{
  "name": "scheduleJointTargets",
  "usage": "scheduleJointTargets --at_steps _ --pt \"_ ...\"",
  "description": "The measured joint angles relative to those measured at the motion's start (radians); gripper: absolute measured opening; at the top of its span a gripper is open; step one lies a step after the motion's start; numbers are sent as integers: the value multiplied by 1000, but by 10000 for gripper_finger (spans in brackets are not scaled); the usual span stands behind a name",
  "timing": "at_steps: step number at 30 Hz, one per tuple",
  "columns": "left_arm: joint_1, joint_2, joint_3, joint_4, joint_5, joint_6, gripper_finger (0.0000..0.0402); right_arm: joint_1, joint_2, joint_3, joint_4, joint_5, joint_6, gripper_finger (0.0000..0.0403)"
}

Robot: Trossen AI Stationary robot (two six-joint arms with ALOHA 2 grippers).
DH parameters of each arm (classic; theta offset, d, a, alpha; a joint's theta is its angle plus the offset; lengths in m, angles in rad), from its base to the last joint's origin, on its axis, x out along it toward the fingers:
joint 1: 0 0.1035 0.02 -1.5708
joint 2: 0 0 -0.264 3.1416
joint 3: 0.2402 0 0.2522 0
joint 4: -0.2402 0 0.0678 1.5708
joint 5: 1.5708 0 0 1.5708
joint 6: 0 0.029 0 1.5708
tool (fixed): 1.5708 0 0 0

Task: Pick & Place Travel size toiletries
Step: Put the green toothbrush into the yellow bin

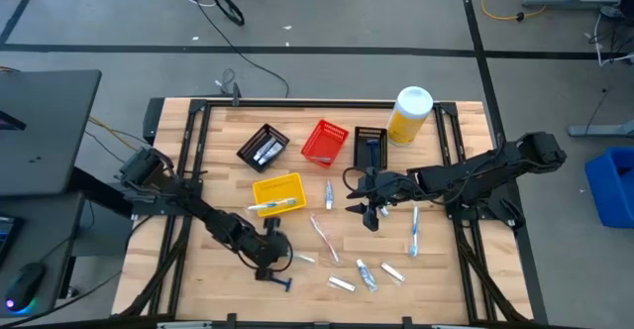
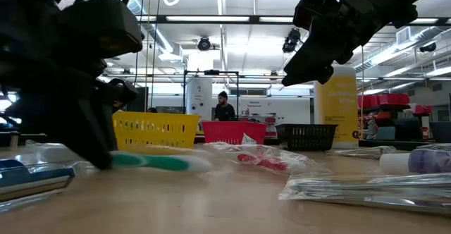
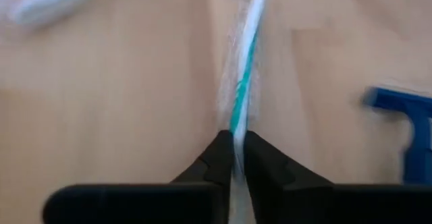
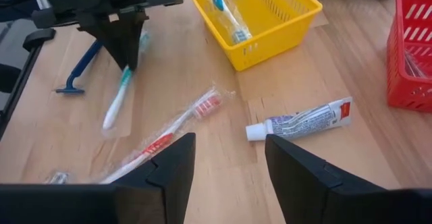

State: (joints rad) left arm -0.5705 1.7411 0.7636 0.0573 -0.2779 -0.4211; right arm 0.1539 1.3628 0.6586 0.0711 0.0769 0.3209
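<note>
Green-striped toothbrush [image 3: 244, 82] pinched between the left gripper's [image 3: 237, 146] fingers, flat on the table [image 3: 121, 102]; right gripper [image 4: 228, 158] hovers partly open above the toothpaste [image 4: 304, 119].

Four baskets [image 1: 300, 156], perhaps four toothbrushes [image 4: 123, 97]

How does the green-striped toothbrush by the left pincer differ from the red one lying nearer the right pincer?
The green toothbrush is clamped at one end by the left pincer; the red toothbrush lies free, with the right pincer open above the table. The green one has teal markings; the red one has red bristles and grip. Both are slim, white-bodied, in clear wrappers, and lie on the wooden table.
</note>
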Motion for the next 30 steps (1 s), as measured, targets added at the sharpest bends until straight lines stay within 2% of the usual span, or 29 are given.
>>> scheduleJointTargets --at_steps 5,11,15,19,24,30 --pt "0 0 66 -86 -60 -18 18 0 0 0 0 0 -23 189" --pt "31 -25 218 -364 -5 -75 31 0 0 0 0 0 -23 190" --pt "66 -67 292 -555 -59 -92 24 0 0 0 0 0 -23 190" --pt "126 -147 309 -701 -101 -102 29 0 0 0 -1 0 -23 188" --pt "229 -248 309 -795 -160 -131 31 0 0 0 -1 0 -23 190" --pt "358 -267 308 -978 -130 -122 26 0 0 0 0 0 -23 188"
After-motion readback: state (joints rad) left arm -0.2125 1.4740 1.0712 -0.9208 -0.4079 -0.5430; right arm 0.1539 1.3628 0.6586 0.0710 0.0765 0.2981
